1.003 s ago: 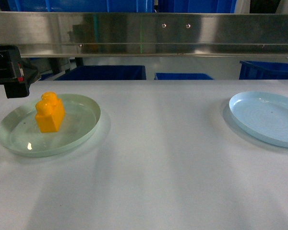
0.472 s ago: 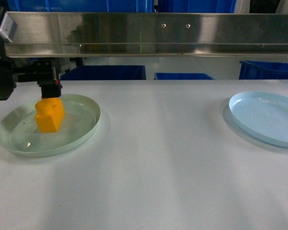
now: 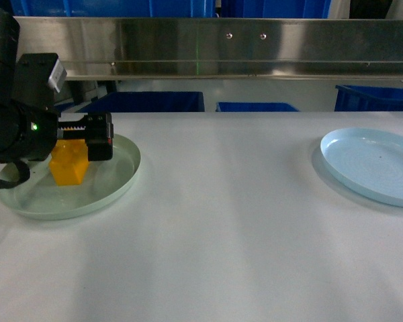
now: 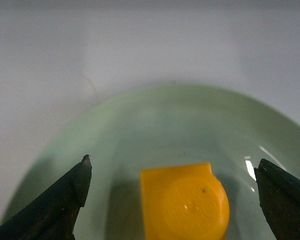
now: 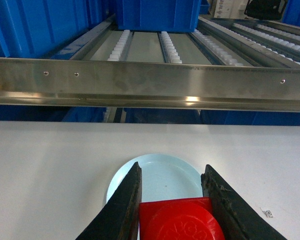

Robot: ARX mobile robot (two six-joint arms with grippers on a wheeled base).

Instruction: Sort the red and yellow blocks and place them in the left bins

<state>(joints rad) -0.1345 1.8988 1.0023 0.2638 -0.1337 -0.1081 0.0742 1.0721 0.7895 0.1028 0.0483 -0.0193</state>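
left hand (image 4: 172, 200) straddles yellow block (image 4: 184, 207) (fingers wide); right hand (image 5: 172, 200) grips red block (image 5: 182, 220).

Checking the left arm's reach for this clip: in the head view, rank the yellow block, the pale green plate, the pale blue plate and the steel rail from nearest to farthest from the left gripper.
1. Yellow block: right at the left gripper.
2. Pale green plate: beneath the block, at left.
3. Steel rail: across the back, above the table.
4. Pale blue plate: far right.
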